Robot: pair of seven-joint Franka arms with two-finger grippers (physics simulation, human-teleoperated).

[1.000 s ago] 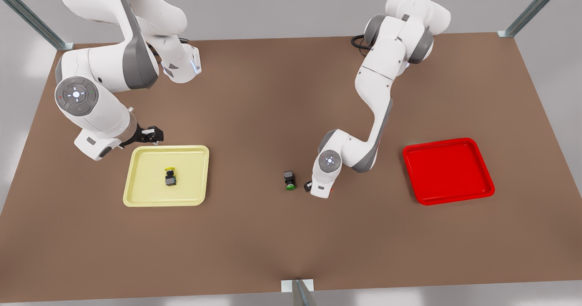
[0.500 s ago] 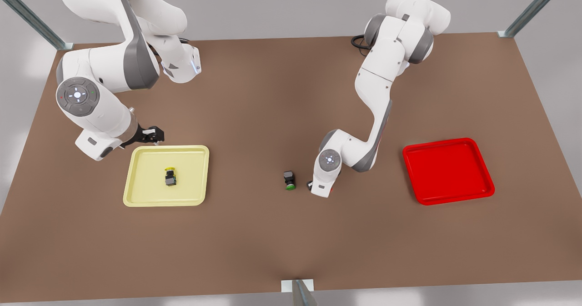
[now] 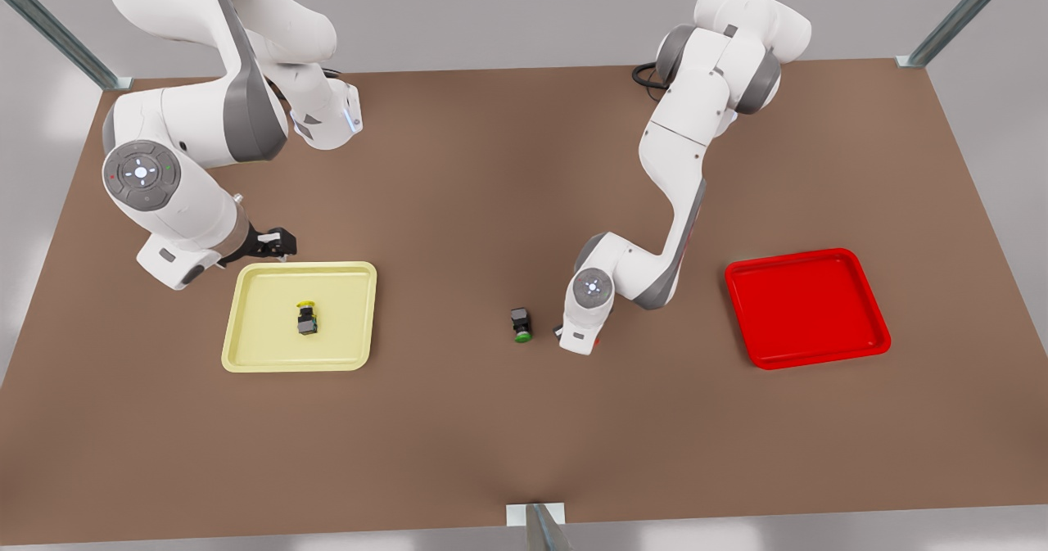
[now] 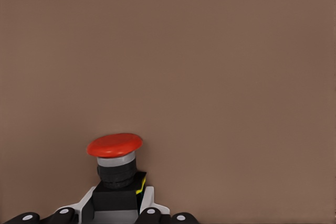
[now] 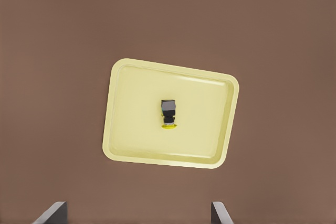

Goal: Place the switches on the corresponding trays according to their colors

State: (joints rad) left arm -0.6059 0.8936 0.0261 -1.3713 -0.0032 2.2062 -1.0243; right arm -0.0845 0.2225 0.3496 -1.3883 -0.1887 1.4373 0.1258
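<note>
My left gripper point(image 4: 118, 212), on the arm at the front view's right, is low over the table and shut on the red switch point(image 4: 114, 148). The switch's black body sits between the fingers and its round red cap points away from them. In the front view this gripper point(image 3: 565, 334) is mostly hidden under its wrist. The yellow switch point(image 3: 307, 318) lies on its side in the middle of the pale yellow tray point(image 3: 352, 289). My right gripper point(image 3: 277, 244) hovers open, high above the tray's far edge. The red tray point(image 3: 806, 305) lies at the front view's right with nothing in it.
A green-capped switch point(image 3: 521, 324) lies on the brown table just to the front view's left of my left gripper. Metal frame posts stand at the table's corners and at the middle of the near edge point(image 3: 536, 526).
The left arm's wrist has shifted very slightly, and the right arm's elbow has drifted a little. The switches and trays have not moved.
</note>
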